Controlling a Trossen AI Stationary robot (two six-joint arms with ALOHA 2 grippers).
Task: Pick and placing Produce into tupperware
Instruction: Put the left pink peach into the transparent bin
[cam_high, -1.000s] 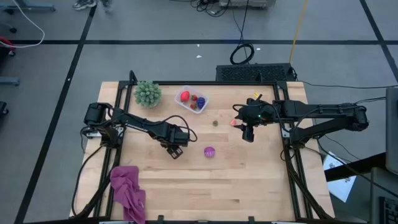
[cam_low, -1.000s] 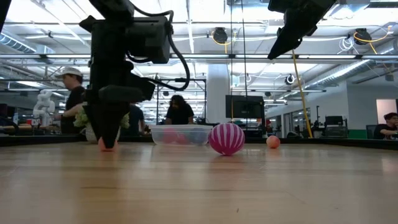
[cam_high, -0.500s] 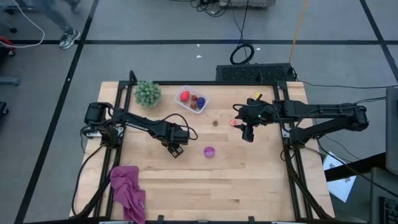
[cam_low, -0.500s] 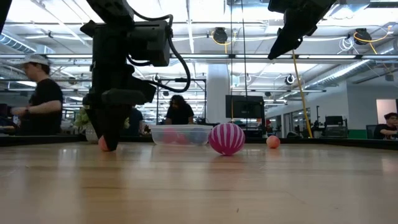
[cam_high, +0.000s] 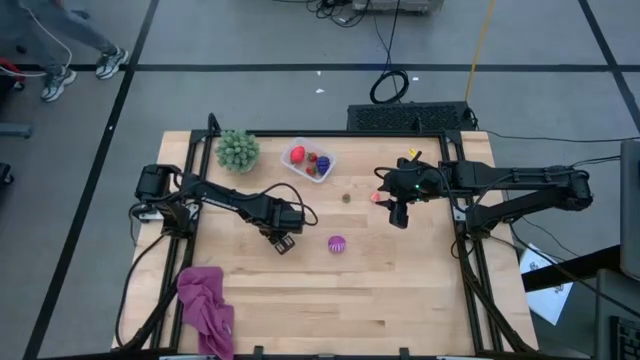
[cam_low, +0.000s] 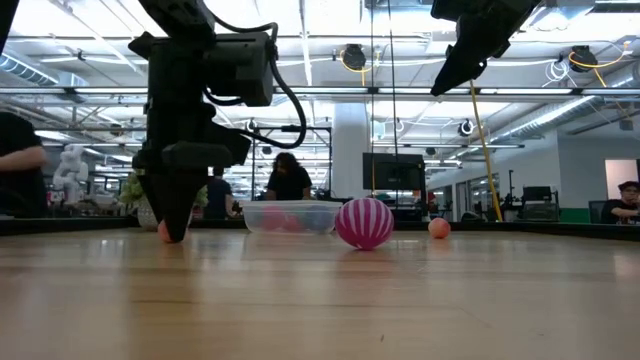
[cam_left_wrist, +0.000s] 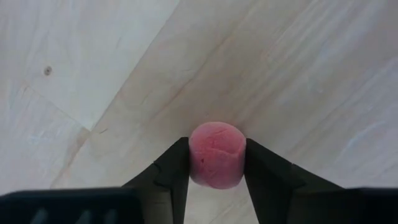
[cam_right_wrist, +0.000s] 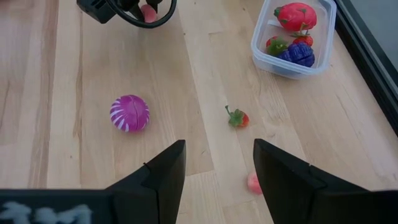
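The left dark six-joint arm reaches from the left edge of the desk toward its middle, elbow bent, with its wrist turned steeply down. Its left gripper (cam_high: 283, 243) stands at the desk surface, and in the wrist view the two dark fingers (cam_left_wrist: 169, 171) press against both sides of a small round pink toy fruit (cam_left_wrist: 216, 154), jaws closed on it. The right dark arm stretches in from the right edge, held high above the desk. Its right gripper (cam_high: 399, 217) hangs in the air, jaws spread apart with nothing between the fingers (cam_right_wrist: 163, 169).
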